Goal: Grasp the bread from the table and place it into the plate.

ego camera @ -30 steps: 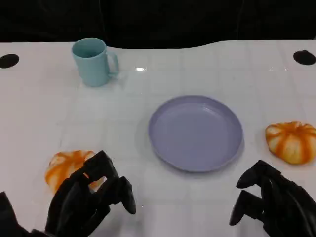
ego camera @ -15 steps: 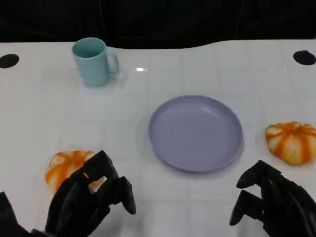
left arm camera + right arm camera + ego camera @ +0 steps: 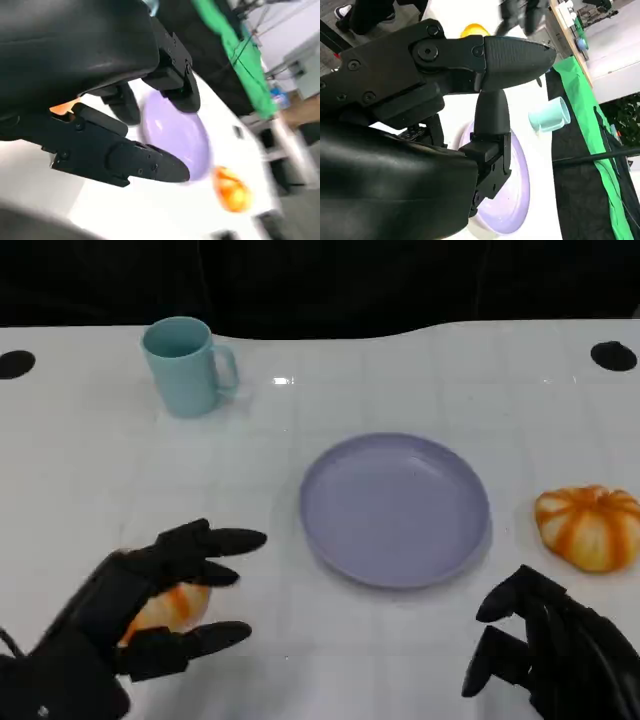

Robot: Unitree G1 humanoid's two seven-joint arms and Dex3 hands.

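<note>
L hand (image 3: 150, 605) hovered over bread (image 3: 168, 606) on bench (image 3: 80, 470), fingers spread, nothing held. R hand (image 3: 545, 655) curled, empty. Bread's long axis unclear; plate (image 3: 395, 508) bare.

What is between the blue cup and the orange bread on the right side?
The purple plate sits between the blue cup and the right-side bread in the head view.

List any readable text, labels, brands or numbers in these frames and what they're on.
None readable.
Mug: plain light blue, no print.
Plate: plain lavender, no marking.
Two orange-and-white breads, one on the left and one on the right: no label.
Left hand and right hand: black, no legible marking.
Background clutter in the wrist views is too blurred to read.
</note>
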